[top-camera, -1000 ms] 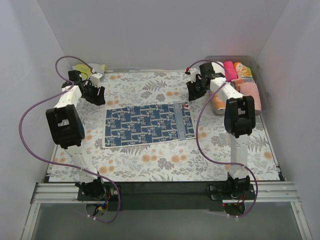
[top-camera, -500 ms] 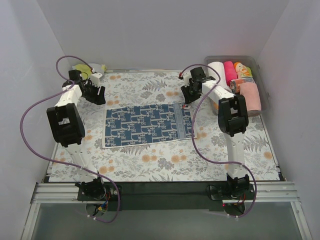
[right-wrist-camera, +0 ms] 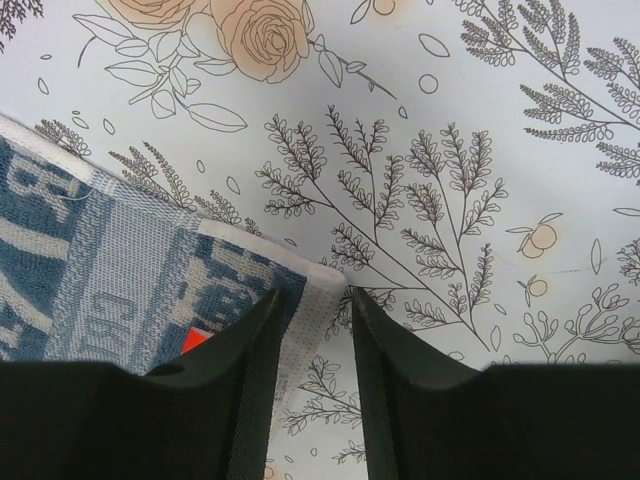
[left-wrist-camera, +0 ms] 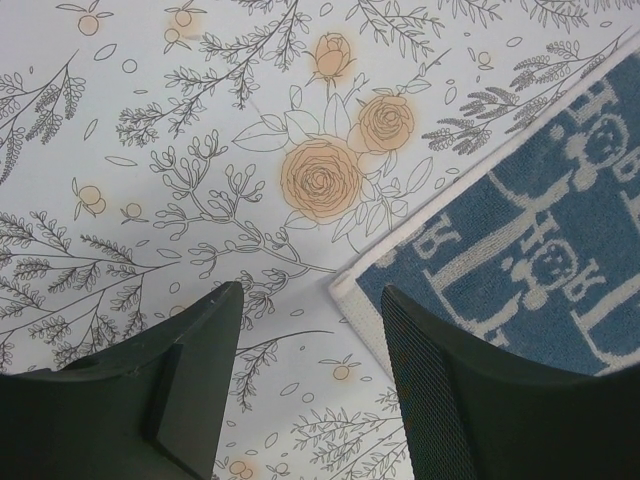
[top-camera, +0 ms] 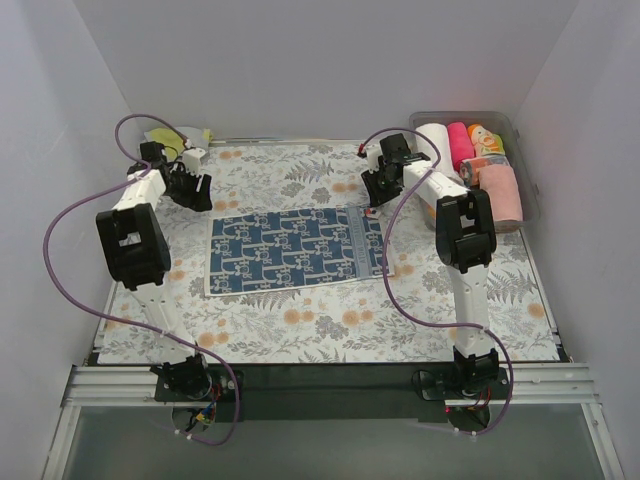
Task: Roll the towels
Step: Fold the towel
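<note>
The blue patterned cloth towel lies flat on the floral tabletop. Only the wrist views show the left claw wide apart at one corner and the right claw narrowly apart over another, beside an orange tag.

Blue-and-white patterned towel, white floral tablecloth with orange roses

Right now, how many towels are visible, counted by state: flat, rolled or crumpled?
Flat: 1, the blue patterned towel.
Rolled, in the clear bin: 4 visible (white roll, magenta roll, orange printed roll, pale pink roll); the right arm may hide more.
Crumpled: 1, the yellow cloth at the back left.
Total: 6 visible.
</note>
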### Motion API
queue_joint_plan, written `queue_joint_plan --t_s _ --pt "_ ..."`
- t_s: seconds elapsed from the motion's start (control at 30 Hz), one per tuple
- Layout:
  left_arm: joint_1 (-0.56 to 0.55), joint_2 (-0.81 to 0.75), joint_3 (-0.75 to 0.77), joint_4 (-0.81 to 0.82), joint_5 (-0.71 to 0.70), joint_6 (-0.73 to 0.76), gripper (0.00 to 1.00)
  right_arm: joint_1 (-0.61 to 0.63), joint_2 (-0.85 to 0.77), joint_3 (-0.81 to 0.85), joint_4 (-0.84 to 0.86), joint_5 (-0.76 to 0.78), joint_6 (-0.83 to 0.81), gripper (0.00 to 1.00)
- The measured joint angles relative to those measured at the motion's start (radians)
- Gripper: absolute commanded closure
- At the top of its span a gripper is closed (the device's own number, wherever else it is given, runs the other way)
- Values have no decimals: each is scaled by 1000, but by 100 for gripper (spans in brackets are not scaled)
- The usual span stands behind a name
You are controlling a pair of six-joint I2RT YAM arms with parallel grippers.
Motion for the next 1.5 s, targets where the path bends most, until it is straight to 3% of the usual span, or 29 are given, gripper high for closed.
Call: queue_joint_plan --t_s 0.17,0.23,0.53,1.0,1.37,1.5 --pt "0 16 14 -2 3 -11 47 -2 2 0 1 -8 -2 93" --pt "-1 33 32 -8 5 -15 48 -2 2 0 3 -15 0 99" --pt "-4 130 80 -52 -1 -28 54 -6 2 0 4 -44 0 99" --pt "-3 119 48 -87 39 38 65 -11 2 0 3 -66 -3 99" --pt "-4 123 44 -124 79 34 99 -24 2 0 2 -100 -3 99" --pt "-4 131 63 -127 81 29 100 -36 2 0 1 -112 -4 99"
